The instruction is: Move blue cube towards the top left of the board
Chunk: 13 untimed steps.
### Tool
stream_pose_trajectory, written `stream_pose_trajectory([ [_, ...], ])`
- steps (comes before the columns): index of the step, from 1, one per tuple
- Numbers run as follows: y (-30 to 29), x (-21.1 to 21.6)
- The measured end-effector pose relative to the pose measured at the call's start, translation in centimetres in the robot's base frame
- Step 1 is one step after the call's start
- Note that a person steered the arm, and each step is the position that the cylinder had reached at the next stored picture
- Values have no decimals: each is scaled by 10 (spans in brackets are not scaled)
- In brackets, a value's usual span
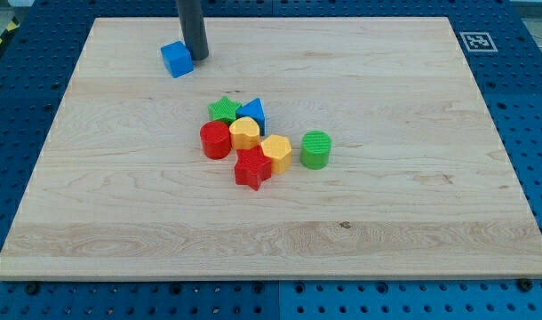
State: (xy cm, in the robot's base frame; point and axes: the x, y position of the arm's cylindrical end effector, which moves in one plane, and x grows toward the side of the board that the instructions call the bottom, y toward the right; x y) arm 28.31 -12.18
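The blue cube (176,60) sits on the wooden board (386,204) near the view's top left. My tip (198,57) rests on the board just to the right of the cube, touching or almost touching its right side. The dark rod rises from there out of the view's top.
A cluster of blocks lies near the board's middle: a green star (223,109), a blue triangle (253,112), a red cylinder (215,140), a yellow block (244,133), a second yellow block (276,152), a red star (251,168) and a green cylinder (315,149). A marker tag (476,41) sits at the top right.
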Motion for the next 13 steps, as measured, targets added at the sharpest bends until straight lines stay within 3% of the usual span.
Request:
stream_pose_trajectory([
  [7, -6, 19],
  [13, -6, 105],
])
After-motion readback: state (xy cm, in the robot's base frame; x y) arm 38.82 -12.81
